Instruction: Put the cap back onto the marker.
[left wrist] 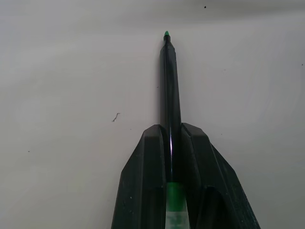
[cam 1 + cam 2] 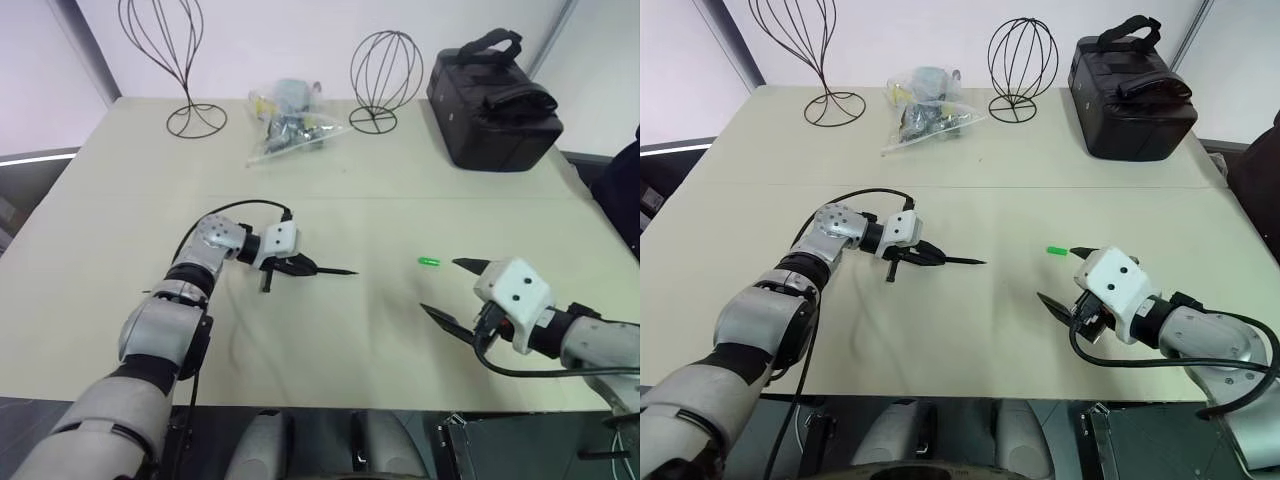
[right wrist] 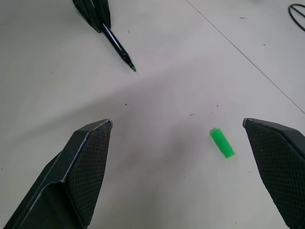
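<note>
right gripper [image 3: 177, 157] wide open, we are hovering near the cap [image 3: 222, 142] | cap lying flat on the table [image 2: 330, 340] just ahead of it | left gripper [image 2: 300, 266] squeezing the marker [image 2: 335, 271], tip pointing toward the cap

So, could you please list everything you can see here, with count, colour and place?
marker: one, dark with a green tip, clamped in the left tool, tip pointing toward the right tool.
cap: one, bright green, lying on the table just ahead of the right tool, apart from the marker.
wire stands: two, black, at the far edge.
plastic bag: one, clear, with small items, between the stands.
bag: one, black, far right corner.
table: one, pale beige.
left tool: one, black, shut on the marker.
right tool: one, black, open, empty.
</note>
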`<action>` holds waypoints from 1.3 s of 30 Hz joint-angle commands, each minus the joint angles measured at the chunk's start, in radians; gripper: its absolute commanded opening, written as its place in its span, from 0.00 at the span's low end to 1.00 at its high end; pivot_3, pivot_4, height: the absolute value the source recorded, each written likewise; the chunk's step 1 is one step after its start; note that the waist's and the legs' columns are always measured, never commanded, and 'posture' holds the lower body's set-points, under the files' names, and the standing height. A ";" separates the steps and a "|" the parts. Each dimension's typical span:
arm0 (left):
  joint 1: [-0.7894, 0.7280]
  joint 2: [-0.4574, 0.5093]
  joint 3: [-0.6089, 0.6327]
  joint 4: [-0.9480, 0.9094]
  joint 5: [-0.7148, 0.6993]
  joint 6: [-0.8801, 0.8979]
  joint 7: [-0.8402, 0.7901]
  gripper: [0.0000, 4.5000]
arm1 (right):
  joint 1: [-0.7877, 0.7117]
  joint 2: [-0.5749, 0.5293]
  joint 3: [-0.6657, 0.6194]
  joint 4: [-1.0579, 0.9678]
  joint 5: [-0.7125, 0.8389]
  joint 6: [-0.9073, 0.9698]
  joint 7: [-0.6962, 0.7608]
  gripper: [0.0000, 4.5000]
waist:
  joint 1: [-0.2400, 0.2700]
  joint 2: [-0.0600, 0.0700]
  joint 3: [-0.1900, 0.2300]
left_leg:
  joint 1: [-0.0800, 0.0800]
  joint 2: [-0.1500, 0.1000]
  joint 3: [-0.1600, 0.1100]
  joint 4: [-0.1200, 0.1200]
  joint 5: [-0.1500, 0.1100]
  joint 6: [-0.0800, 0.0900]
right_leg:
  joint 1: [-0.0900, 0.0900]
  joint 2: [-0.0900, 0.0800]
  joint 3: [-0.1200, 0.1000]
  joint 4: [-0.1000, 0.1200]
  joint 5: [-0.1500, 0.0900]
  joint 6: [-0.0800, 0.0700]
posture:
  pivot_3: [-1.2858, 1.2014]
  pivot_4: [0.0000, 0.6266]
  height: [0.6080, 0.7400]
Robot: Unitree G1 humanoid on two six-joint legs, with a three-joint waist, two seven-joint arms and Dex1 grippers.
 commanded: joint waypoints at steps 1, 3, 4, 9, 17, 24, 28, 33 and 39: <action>0.009 0.013 -0.008 -0.010 0.013 -0.004 0.018 0.01 | 0.000 0.008 -0.002 -0.034 -0.005 -0.013 -0.006 1.00 | 0.000 0.000 0.000 | 0.000 0.000 0.000 0.000 0.000 0.000 | 0.000 0.000 0.000 0.000 0.000 0.000 | 0.52 0.24 1.00; 0.010 0.013 -0.009 -0.009 0.014 -0.002 0.018 0.01 | 0.003 0.012 0.002 -0.039 -0.007 -0.012 -0.008 1.00 | 0.000 0.000 0.000 | 0.000 0.000 0.000 0.000 0.000 0.000 | 0.000 0.000 0.000 0.000 0.000 0.000 | 0.52 0.24 1.00; 0.010 0.013 -0.010 -0.008 0.015 -0.001 0.019 0.01 | 0.003 0.013 0.003 -0.039 -0.008 -0.012 -0.009 1.00 | 0.000 0.000 0.000 | 0.000 0.000 0.000 0.000 0.000 0.000 | 0.000 0.000 0.000 0.000 0.000 0.000 | 0.52 0.24 1.00; 0.010 0.011 -0.011 -0.007 0.016 0.008 0.020 0.22 | 0.007 0.020 0.013 -0.053 -0.009 -0.004 -0.015 1.00 | 0.000 0.000 0.000 | 0.000 0.000 0.000 0.000 0.000 0.000 | 0.000 0.000 0.000 0.000 0.000 0.000 | 0.52 0.24 1.00; 0.016 0.007 -0.011 -0.012 0.012 0.004 0.018 0.73 | 0.012 0.022 0.018 -0.063 -0.009 0.003 -0.020 1.00 | -0.001 0.000 0.000 | 0.000 0.000 0.000 0.000 0.000 0.000 | 0.000 0.000 0.000 0.000 0.000 0.000 | 0.52 0.24 1.00; 0.020 0.001 -0.004 -0.012 -0.004 0.022 -0.023 0.73 | 0.013 0.020 0.017 -0.069 -0.008 0.007 -0.020 1.00 | -0.001 0.000 0.000 | 0.000 0.000 0.000 0.000 0.000 0.000 | 0.000 0.000 0.000 0.000 0.000 0.000 | 0.52 0.24 1.00; 0.027 0.003 0.000 -0.014 -0.016 0.028 -0.049 0.73 | 0.011 0.021 0.021 -0.075 -0.008 0.012 -0.023 1.00 | -0.001 0.000 0.000 | 0.000 0.000 0.000 0.000 0.000 0.000 | 0.000 0.000 0.000 0.000 0.000 0.000 | 0.52 0.24 1.00; 0.027 0.002 -0.001 -0.015 -0.018 0.045 -0.055 0.73 | 0.018 0.021 0.018 -0.080 -0.010 0.012 -0.025 1.00 | -0.001 0.000 0.000 | 0.000 0.000 0.000 0.000 0.000 0.000 | 0.000 0.000 0.000 0.000 0.000 0.000 | 0.52 0.24 1.00; 0.024 -0.001 -0.003 -0.015 -0.014 0.061 -0.050 0.23 | 0.019 0.022 0.017 -0.085 -0.011 0.015 -0.030 1.00 | 0.001 0.000 0.000 | 0.001 0.000 0.000 0.000 0.000 0.000 | 0.001 0.000 0.000 0.000 0.000 0.000 | 0.52 0.24 1.00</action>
